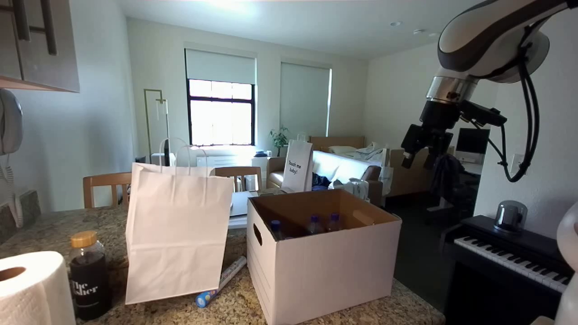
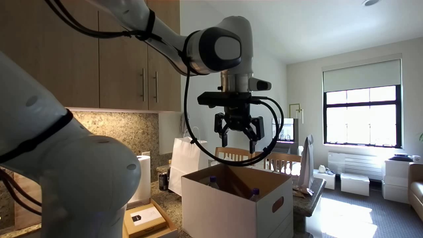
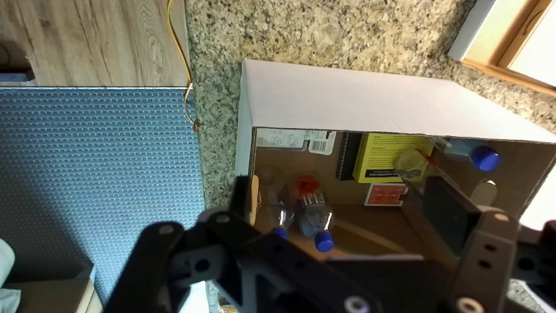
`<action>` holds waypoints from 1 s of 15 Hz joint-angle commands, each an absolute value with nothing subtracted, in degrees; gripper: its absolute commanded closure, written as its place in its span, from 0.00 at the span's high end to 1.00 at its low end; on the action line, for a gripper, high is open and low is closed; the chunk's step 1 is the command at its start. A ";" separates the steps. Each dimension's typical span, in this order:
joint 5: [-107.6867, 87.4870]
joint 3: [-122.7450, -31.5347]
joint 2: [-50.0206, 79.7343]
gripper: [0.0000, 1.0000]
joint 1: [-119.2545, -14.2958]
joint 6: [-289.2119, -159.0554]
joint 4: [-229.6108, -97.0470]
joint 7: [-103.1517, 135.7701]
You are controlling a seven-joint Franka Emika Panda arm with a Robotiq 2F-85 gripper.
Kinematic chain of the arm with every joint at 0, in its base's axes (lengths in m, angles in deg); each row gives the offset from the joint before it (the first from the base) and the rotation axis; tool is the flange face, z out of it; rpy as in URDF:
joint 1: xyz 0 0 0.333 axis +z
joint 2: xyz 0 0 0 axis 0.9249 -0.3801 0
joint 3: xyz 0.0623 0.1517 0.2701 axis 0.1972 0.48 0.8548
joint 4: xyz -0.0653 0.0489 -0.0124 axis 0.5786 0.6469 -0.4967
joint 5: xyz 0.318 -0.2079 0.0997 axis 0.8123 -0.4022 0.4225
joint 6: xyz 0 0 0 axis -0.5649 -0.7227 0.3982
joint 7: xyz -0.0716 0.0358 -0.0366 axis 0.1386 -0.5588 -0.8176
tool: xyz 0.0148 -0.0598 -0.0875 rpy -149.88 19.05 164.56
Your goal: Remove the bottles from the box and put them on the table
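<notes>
My pincer [image 2: 238, 143] has a matt black finish. The box [image 1: 334, 275] is smooth, matt white cardboard, matt brown inside; the bottles [image 3: 316, 217] in it are glossy clear plastic. The table [image 3: 325, 34] has a speckled, stone-like surface. In an exterior view, left of the box, the bag [image 1: 178, 239] is creased matt paper; at near left, the jar [image 1: 90, 289] has a wood-like lid [image 1: 84, 239].
</notes>
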State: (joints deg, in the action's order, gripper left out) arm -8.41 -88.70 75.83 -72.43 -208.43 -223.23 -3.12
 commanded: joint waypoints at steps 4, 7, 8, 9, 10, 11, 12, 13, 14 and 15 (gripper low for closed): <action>-7.87 -88.13 75.67 1.00 -73.10 -208.28 -223.10 -3.55; -7.87 -88.13 75.67 1.00 -73.10 -208.28 -223.10 -3.55; -7.87 -88.13 75.67 1.00 -73.10 -208.28 -223.10 -3.55; -7.87 -88.13 75.67 1.00 -73.10 -208.28 -223.10 -3.55; -7.87 -88.13 75.67 1.00 -73.10 -208.28 -223.10 -3.55; -8.19 -87.47 76.14 1.00 -73.45 -209.96 -222.78 -2.64; -8.63 -87.06 76.03 1.00 -73.23 -210.38 -222.25 -2.97; -9.54 -85.95 75.31 1.00 -73.38 -213.11 -222.16 -2.24; -10.87 -85.00 73.49 1.00 -73.33 -213.89 -221.43 -2.52; -11.46 -84.76 71.17 1.00 -72.99 -213.89 -220.86 -2.95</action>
State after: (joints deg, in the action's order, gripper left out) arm -8.89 -87.12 75.69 -72.52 -211.74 -222.31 -3.07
